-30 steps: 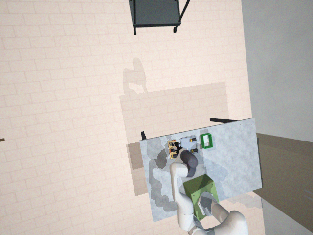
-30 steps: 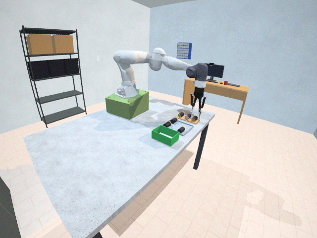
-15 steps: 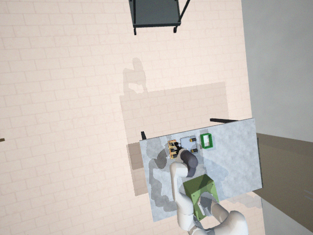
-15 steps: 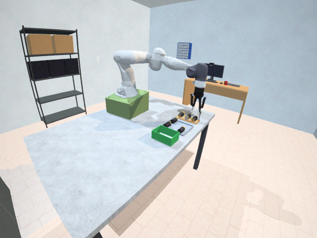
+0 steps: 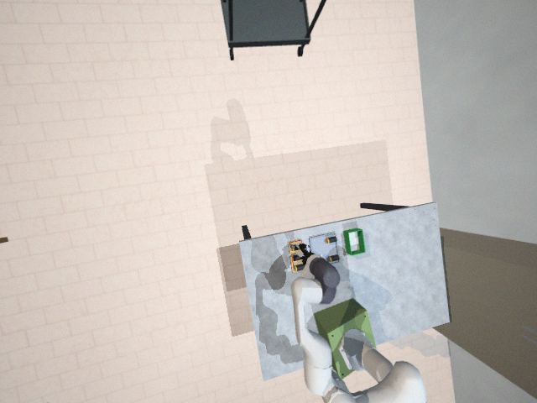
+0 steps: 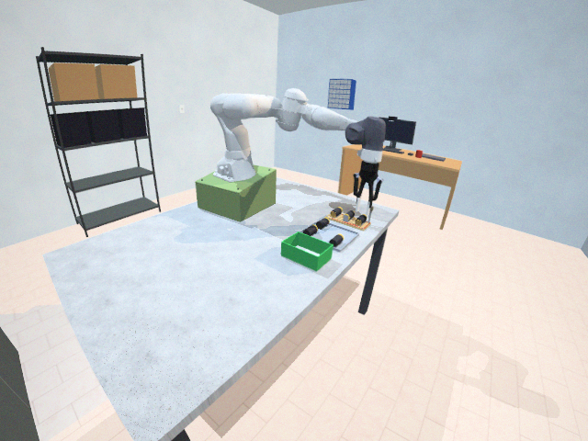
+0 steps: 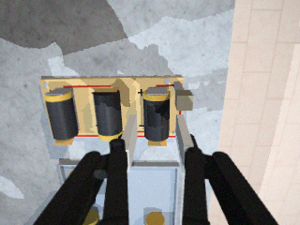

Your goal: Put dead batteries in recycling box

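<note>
Gripper [image 5: 304,250] [image 6: 363,209] [image 7: 156,125]: hanging part-open, gripping nothing, above end batt. [image 6: 360,219] [image 7: 156,117] of 3-cell holder [image 5: 290,248] [image 6: 367,225] [image 7: 84,110], far right in ext. view, w/ green box [image 5: 347,243] [image 6: 303,256] standing upright nearer left.

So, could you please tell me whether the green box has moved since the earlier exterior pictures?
No; the green box sits at the same spot beside the tray.
</note>
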Action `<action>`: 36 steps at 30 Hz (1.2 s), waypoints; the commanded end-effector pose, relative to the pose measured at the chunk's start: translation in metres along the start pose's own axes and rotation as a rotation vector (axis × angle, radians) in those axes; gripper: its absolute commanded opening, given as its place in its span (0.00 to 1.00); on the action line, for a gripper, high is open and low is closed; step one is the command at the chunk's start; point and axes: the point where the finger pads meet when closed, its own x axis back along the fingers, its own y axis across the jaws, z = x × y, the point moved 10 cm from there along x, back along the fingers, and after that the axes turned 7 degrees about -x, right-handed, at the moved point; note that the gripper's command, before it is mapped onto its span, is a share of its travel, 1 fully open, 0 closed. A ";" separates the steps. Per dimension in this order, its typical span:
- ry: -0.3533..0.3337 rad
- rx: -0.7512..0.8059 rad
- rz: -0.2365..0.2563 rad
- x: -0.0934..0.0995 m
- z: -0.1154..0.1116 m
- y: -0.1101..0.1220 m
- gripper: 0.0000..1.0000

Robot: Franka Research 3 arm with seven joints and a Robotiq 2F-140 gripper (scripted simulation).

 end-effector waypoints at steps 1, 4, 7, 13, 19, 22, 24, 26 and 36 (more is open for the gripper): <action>0.001 0.003 -0.005 0.002 0.000 0.002 0.29; 0.001 0.003 -0.005 0.002 0.000 0.002 0.29; 0.001 0.003 -0.005 0.002 0.000 0.002 0.29; 0.001 0.003 -0.005 0.002 0.000 0.002 0.29; 0.001 0.003 -0.005 0.002 0.000 0.002 0.29; 0.001 0.003 -0.005 0.002 0.000 0.002 0.29; 0.001 0.003 -0.005 0.002 0.000 0.002 0.29; 0.001 0.003 -0.005 0.001 0.000 0.002 0.29; 0.001 0.003 -0.005 -0.033 0.000 0.002 0.29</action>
